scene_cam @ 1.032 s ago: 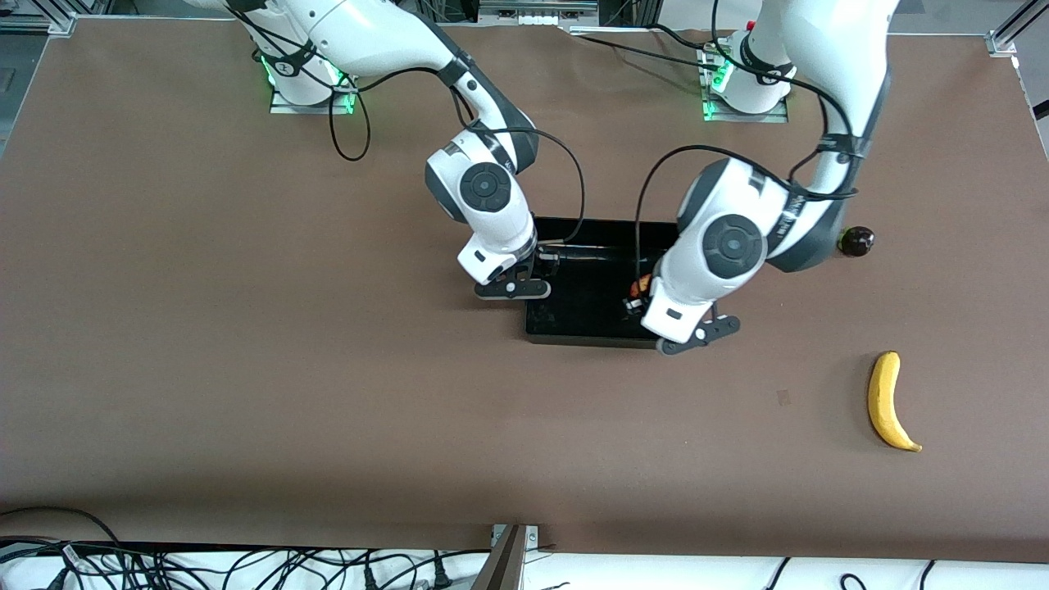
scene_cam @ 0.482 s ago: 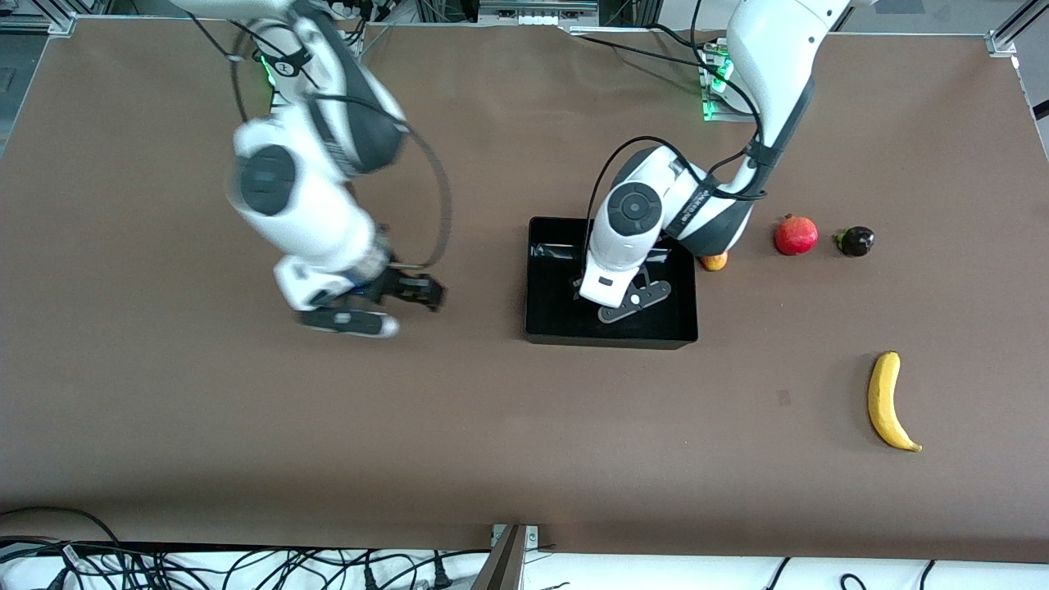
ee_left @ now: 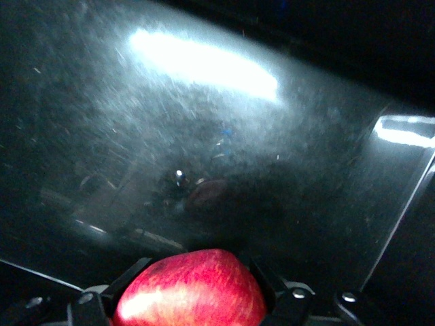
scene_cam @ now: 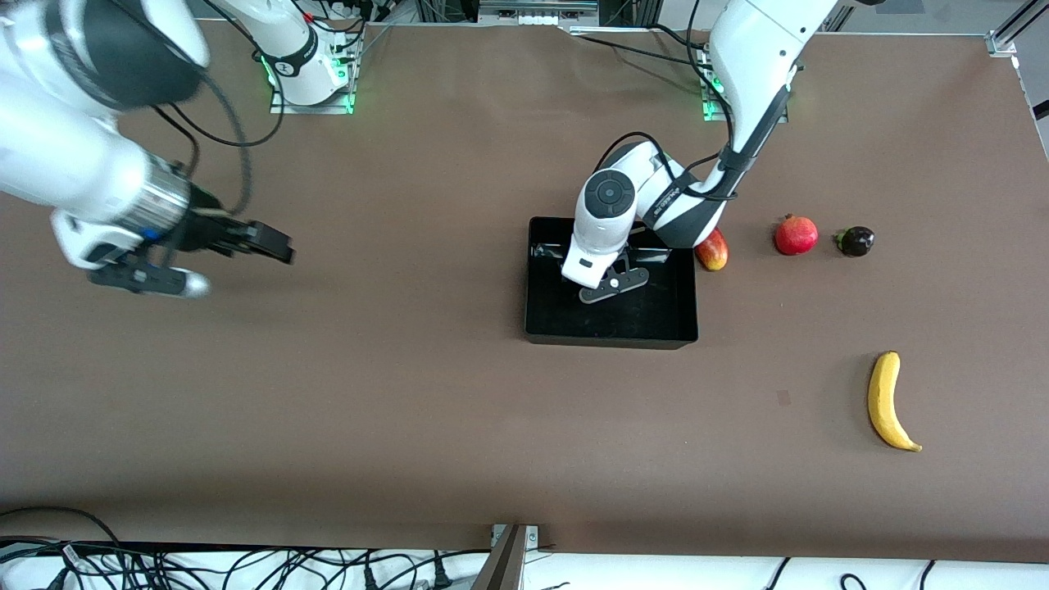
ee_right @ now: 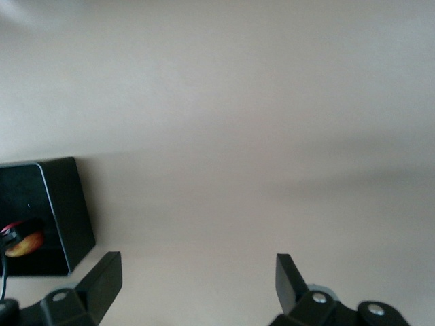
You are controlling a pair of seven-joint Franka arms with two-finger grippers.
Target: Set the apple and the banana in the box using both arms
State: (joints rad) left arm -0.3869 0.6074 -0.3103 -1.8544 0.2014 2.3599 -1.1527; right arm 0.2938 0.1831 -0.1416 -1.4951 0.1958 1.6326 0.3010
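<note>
The black box [scene_cam: 541, 328] sits mid-table. My left gripper [scene_cam: 605, 283] is down inside it, shut on the red apple [ee_left: 190, 295], which hangs just above the glossy box floor [ee_left: 204, 136]. The left hand hides the apple in the front view. The yellow banana [scene_cam: 889, 401] lies on the table toward the left arm's end, nearer the front camera than the box. My right gripper [scene_cam: 274, 243] is open and empty over bare table toward the right arm's end; its jaws [ee_right: 197, 263] stand wide, with the box [ee_right: 58, 204] off to one side.
A red-yellow mango [scene_cam: 713, 250] lies against the box wall at the left arm's end. A red pomegranate [scene_cam: 796, 235] and a small dark fruit [scene_cam: 856, 240] lie in line past it. Cables run along the table's front edge.
My right arm has swung away from the box toward its own end of the table. My left gripper has moved across the box with the apple, uncovering the mango and pomegranate.
</note>
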